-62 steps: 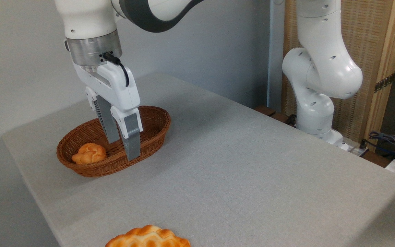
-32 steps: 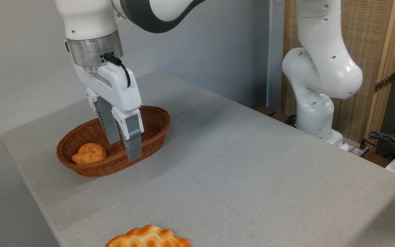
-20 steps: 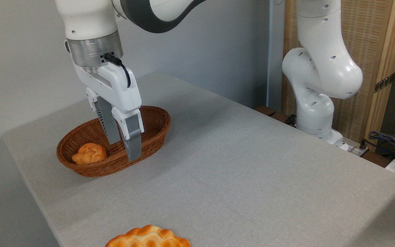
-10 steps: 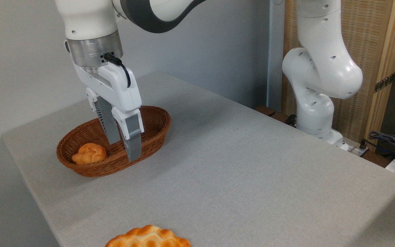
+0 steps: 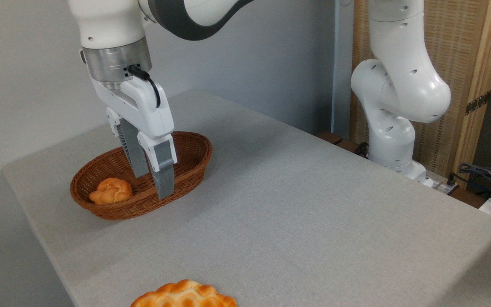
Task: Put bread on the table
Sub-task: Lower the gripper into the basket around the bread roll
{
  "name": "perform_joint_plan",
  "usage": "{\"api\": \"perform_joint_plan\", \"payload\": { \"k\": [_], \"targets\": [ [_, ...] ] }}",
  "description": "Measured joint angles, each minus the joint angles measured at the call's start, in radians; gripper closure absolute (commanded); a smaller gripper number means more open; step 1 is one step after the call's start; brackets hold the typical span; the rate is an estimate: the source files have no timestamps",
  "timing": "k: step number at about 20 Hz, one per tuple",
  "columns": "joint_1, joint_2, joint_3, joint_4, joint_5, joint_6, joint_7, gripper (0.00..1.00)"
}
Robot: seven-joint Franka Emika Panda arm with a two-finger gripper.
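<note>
The gripper (image 5: 154, 185) hangs empty, fingers parted, over the wicker basket (image 5: 194, 164); the bread (image 5: 111, 191) sits just left of it inside; looks light and squishy, so I'd pinch gently across its lumpy middle.

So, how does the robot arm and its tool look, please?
The arm has glossy white rounded shells with a dark grey joint band. A brushed-metal ring sits above the white tool, which has two flat grey fingers. A short black cable loops at the wrist.
</note>
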Motion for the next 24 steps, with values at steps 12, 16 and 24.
{"api": "perform_joint_plan", "payload": {
  "k": [12,16,24],
  "targets": [
    [-0.009,0.058,-0.179,-0.005,-0.025,0.114,-0.076,0.0],
    [-0.01,0.106,-0.236,-0.005,-0.025,0.192,-0.077,0.0],
    [-0.011,0.199,-0.297,-0.006,-0.025,0.286,-0.077,0.0]
  ]
}}
